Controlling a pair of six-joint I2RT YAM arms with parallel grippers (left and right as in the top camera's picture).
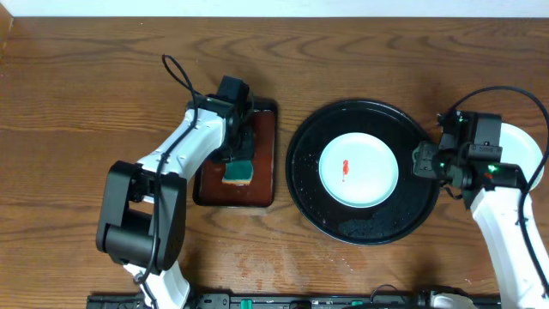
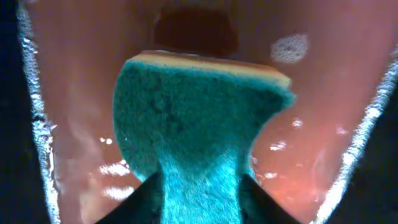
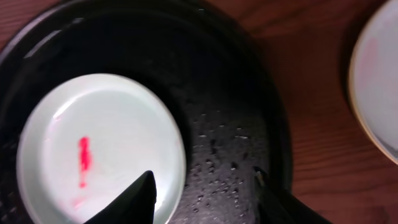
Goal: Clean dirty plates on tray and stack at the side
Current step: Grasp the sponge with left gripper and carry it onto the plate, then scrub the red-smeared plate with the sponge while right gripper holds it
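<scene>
A white plate (image 1: pixel 359 170) with a red smear lies in the middle of the black tray (image 1: pixel 310 194); it also shows in the right wrist view (image 3: pixel 99 149) on the wet tray (image 3: pixel 230 155). Another plate (image 1: pixel 525 148) lies on the table at the right edge, partly under my right arm, and shows in the right wrist view (image 3: pixel 376 93). My right gripper (image 1: pixel 424 161) (image 3: pixel 202 186) is open and empty over the tray's right rim. My left gripper (image 1: pixel 236 159) (image 2: pixel 200 199) is shut on a teal sponge (image 2: pixel 193 130) over the brown tray.
The small rectangular dark-brown tray (image 1: pixel 268 154) sits left of the black tray; its wet reddish floor (image 2: pixel 323 93) fills the left wrist view. Water drops cover the black tray. Wooden table all around.
</scene>
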